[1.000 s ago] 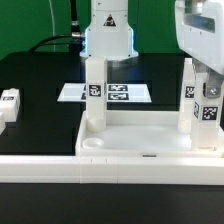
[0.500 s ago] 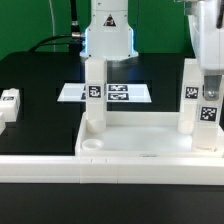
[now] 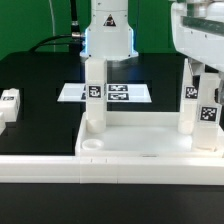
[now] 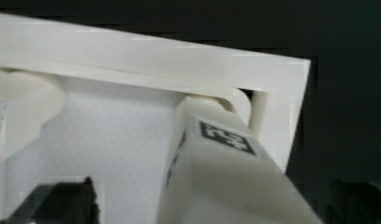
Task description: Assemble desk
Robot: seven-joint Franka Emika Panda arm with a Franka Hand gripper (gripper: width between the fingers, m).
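Plastic, white and matte, makes up the desk top (image 3: 130, 140), a rectangular tray with a raised rim that is seen lying on the black table (image 3: 40, 80). The gripper (image 3: 207, 78) is held over the tray's corner at the exterior view's right, and a square-section tagged leg (image 3: 209, 118) is seen upright directly beneath the jaws. The jaws are spread around it. A second leg (image 3: 189, 100) is stood just beside the jaws, and a third leg (image 3: 93, 95) well apart from them. A loose leg (image 3: 8, 103) is left lying farthest from the jaws. The flat marker board (image 3: 115, 92) is seen beyond the tray
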